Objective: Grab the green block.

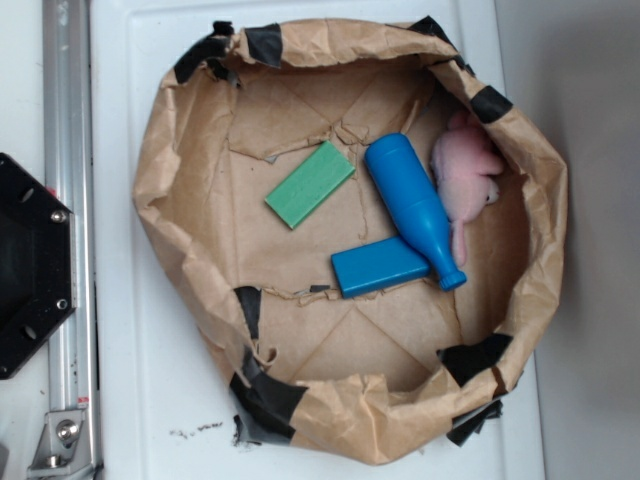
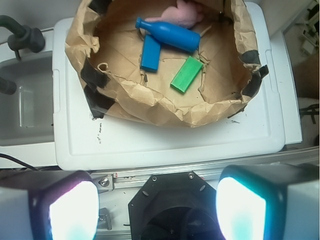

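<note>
The green block [image 1: 310, 184] lies flat on the floor of the brown paper bowl [image 1: 170, 200], left of the blue pin. In the wrist view the green block [image 2: 187, 74] sits far ahead, inside the paper bowl [image 2: 150, 102]. My gripper [image 2: 157, 210] is open, its two glowing fingers [image 2: 74, 210] wide apart with nothing between them, high above the robot's black base and well short of the bowl. The exterior view does not show the gripper.
A blue bottle-shaped pin [image 1: 414, 208], a blue rectangular block [image 1: 380, 267] and a pink plush toy [image 1: 466, 175] share the bowl. The bowl stands on a white lid [image 2: 165, 137]. The black robot base [image 1: 30, 265] and a metal rail [image 1: 65, 120] lie at the left.
</note>
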You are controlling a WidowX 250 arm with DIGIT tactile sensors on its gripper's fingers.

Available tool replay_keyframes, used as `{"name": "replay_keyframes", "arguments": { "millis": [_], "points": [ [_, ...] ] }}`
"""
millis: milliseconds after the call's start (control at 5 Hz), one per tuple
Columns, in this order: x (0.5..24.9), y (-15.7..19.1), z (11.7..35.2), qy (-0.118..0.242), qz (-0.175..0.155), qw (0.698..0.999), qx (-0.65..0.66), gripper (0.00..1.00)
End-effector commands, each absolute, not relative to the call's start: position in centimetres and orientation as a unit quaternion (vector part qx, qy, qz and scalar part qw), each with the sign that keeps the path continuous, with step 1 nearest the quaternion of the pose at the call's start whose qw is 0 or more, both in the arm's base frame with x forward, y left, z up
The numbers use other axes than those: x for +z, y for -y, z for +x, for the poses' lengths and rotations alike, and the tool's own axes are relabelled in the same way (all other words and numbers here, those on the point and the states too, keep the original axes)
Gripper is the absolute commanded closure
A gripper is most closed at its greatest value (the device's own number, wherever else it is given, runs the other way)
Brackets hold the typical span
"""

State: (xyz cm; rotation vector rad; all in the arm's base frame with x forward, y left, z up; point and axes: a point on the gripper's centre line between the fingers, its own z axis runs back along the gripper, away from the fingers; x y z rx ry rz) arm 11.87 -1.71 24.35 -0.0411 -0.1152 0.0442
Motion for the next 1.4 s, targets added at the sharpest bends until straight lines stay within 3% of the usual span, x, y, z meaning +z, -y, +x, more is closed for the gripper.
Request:
{"name": "replay_keyframes", "arguments": {
  "millis": [0, 200, 400, 600, 800, 1000, 1200],
  "points": [
    [24.3, 1.7, 11.9, 0.058, -0.021, 0.998, 0.022, 0.0],
    [21.1, -1.2, 16.9, 0.079, 0.008, 0.99, 0.114, 0.0],
    [19.0, -3.1, 21.5, 0.105, -0.029, 0.973, 0.203, 0.0],
    [15.7, -4.5, 25.1, 0.107, -0.045, 0.943, 0.312, 0.0],
    [10.5, -4.5, 26.6, 0.086, -0.051, 0.935, 0.34, 0.0],
    [7.1, -2.7, 26.0, 0.051, -0.05, 0.948, 0.309, 0.0],
    [5.1, -2.8, 24.5, 0.041, -0.038, 0.952, 0.302, 0.0]
  ]
}}
